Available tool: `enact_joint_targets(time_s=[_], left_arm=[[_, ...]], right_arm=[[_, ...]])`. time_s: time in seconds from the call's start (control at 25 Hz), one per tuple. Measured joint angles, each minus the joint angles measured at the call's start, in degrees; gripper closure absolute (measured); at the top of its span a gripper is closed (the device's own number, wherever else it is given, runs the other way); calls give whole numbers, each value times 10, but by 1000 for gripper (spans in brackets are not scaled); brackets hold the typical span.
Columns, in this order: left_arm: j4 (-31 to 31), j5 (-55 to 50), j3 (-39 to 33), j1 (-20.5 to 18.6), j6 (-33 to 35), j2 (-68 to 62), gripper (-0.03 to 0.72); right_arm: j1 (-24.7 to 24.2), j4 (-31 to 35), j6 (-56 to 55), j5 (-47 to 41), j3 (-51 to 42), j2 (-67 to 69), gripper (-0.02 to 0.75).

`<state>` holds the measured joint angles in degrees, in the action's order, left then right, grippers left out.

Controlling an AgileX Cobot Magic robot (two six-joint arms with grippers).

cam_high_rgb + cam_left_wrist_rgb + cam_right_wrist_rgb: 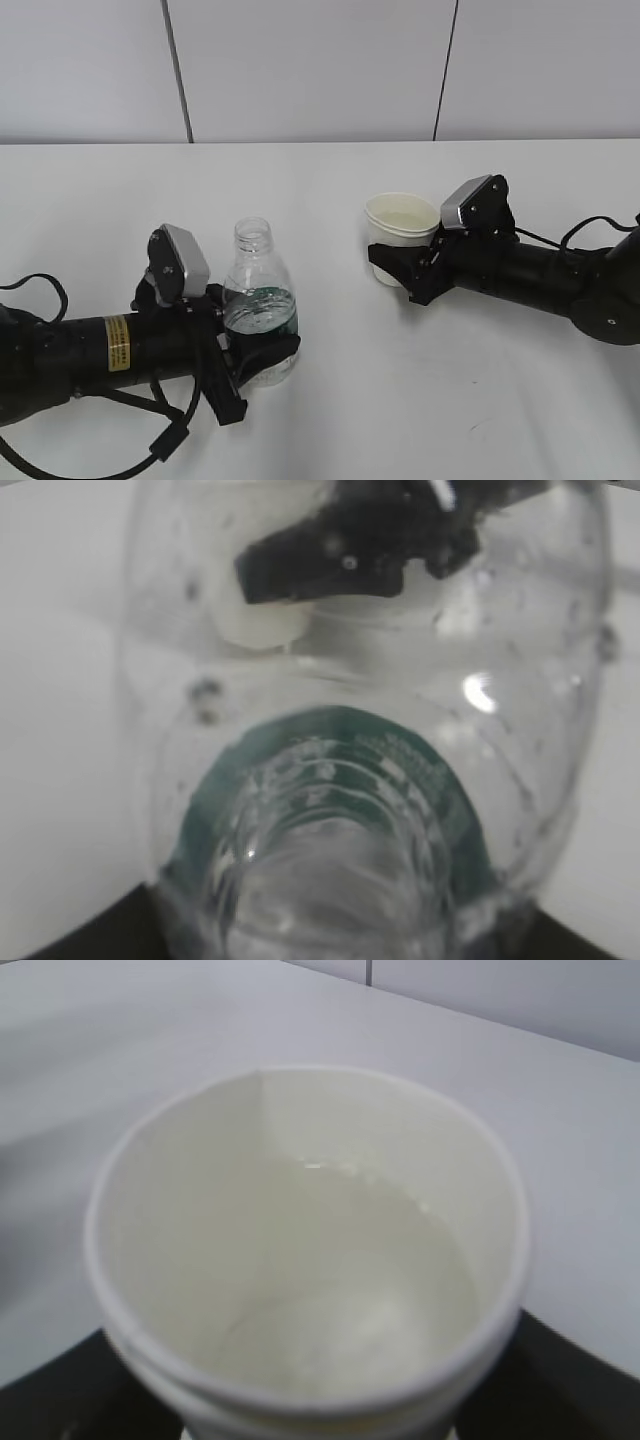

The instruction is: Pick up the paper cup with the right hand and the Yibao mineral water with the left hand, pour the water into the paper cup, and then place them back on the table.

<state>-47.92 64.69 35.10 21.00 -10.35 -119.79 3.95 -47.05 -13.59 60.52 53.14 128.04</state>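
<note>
Jaws of both grippers were closed round their loads: left hand [262,362] clamped the bottle [260,312] low on its body, over the lower part of the green label, w/ fingers on either side; right hand [405,262] gripped the cup [401,228] round its lower wall, just under the rim band. Taking the bottle as landmark: cup sat to its right and a bit further back, well apart, w/ bare table [330,180] between. Both looked to be resting on or v. near the table; contact of the bases couldn't be told for sure. Right wrist view showed water in the cup [305,1250], a shallow pool w/ a bright edge, so pouring seemed done and the step in hand was prob. setting both down. To do that well: lower each straight, keep cup level so nothing slops, let bases sit flat before opening, then open slowly and back the fingers out along the arm's line w/o nudging; the part-full bottle would tip easily. Bottle stood upright, long axis vertical, open neck up, no cap; left wrist view looked down thru the bottle [345,780]. Cup upright too, mouth up, axis vertical.
</note>
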Motion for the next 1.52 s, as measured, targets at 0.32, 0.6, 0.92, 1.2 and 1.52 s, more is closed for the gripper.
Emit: enact_joint_targets(time_s=[0.32,0.6,0.92,1.2,1.52], left_arm=[[1,-1,0,19,0,0,356],[55,-3,0,19,10,0,302],[79,5,0,19,15,0,176],[83,7,-24,3,18,7,155],[89,8,-82,-46,24,37,153]], right_arm=[[0,-6,2,15,0,14,201],[0,-47,2,32,0,15,73],[-1,-66,-23,33,0,15,68],[-8,-75,-33,3,-18,8,69],[-43,-75,-34,-18,-77,-35,71]])
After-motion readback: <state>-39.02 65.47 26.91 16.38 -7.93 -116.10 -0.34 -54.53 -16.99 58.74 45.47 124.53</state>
